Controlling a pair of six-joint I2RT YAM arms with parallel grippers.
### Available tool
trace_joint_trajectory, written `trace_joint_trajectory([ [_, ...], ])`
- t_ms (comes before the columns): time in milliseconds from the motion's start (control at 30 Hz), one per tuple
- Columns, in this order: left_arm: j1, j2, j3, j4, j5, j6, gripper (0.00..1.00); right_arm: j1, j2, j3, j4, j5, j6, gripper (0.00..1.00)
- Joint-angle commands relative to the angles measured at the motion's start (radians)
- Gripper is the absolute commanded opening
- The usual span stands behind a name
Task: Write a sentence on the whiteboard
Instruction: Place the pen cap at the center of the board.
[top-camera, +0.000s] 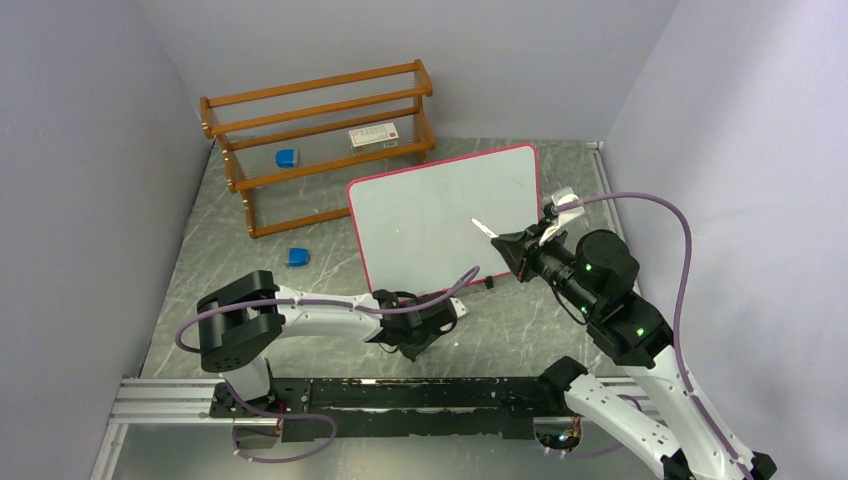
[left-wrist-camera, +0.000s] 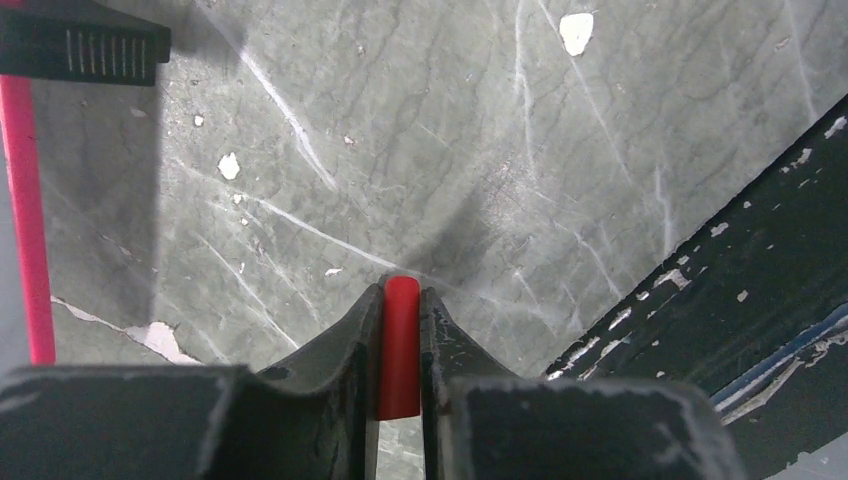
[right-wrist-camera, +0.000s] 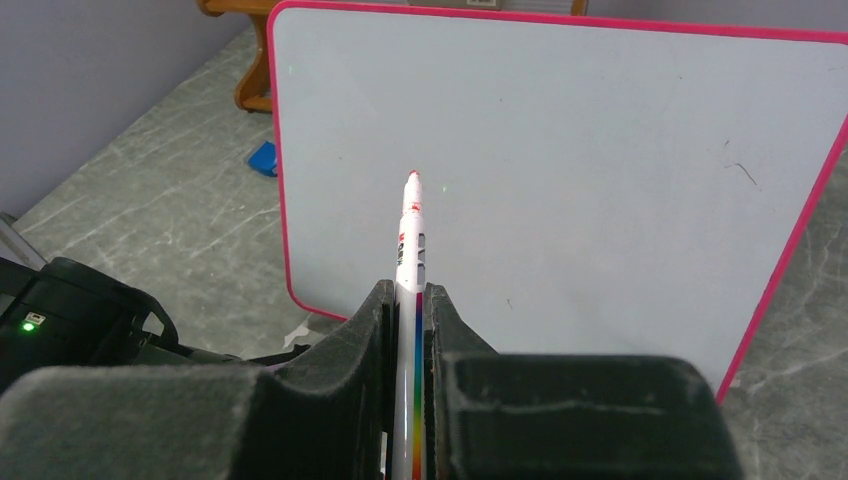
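**Marker aimed at a blank board**

Your right gripper (right-wrist-camera: 408, 300) is clamped on the marker (right-wrist-camera: 410, 230), its bare tip pointing at the whiteboard (right-wrist-camera: 600, 150). The whiteboard stands propped on the table in front of the wooden rack (top-camera: 320, 110), and no sentence shows on it. Your left gripper (left-wrist-camera: 400, 300) pinches a red cap (left-wrist-camera: 400, 350) low over the table.

Bring the tip in squarely. Start high at the left so two lines fit, and press lightly, because the board may tip back.

Count: one whiteboard, one marker, one cap, one rack, one box (top-camera: 373, 136) on it, and two blue blocks (top-camera: 287, 157).
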Motion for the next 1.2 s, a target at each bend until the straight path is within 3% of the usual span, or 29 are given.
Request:
trace_joint_trajectory([
  [0, -0.004, -0.007, 0.018, -0.028, -0.036, 0.013, 0.22, -0.006, -0.003, -0.001, -0.008, 0.012, -0.011, 0.0],
  [300, -0.004, -0.078, 0.046, -0.071, -0.044, 0.013, 0.42, -0.006, -0.001, -0.009, -0.006, 0.015, -0.002, 0.0],
  [700, 0.035, -0.355, 0.159, -0.15, -0.112, 0.031, 0.84, -0.006, -0.004, -0.006, -0.001, 0.023, 0.006, 0.0],
  [800, 0.106, -0.428, 0.183, -0.155, -0.104, 0.06, 0.89, -0.005, 0.0, -0.006, 0.002, 0.019, 0.009, 0.0],
  [867, 0.154, -0.469, 0.201, -0.154, -0.103, 0.082, 0.97, -0.006, 0.003, -0.006, 0.007, 0.013, 0.011, 0.0],
  [1167, 0.514, -0.57, 0.267, -0.112, 0.122, 0.158, 0.97, -0.005, 0.027, -0.008, 0.027, -0.02, 0.008, 0.0],
])
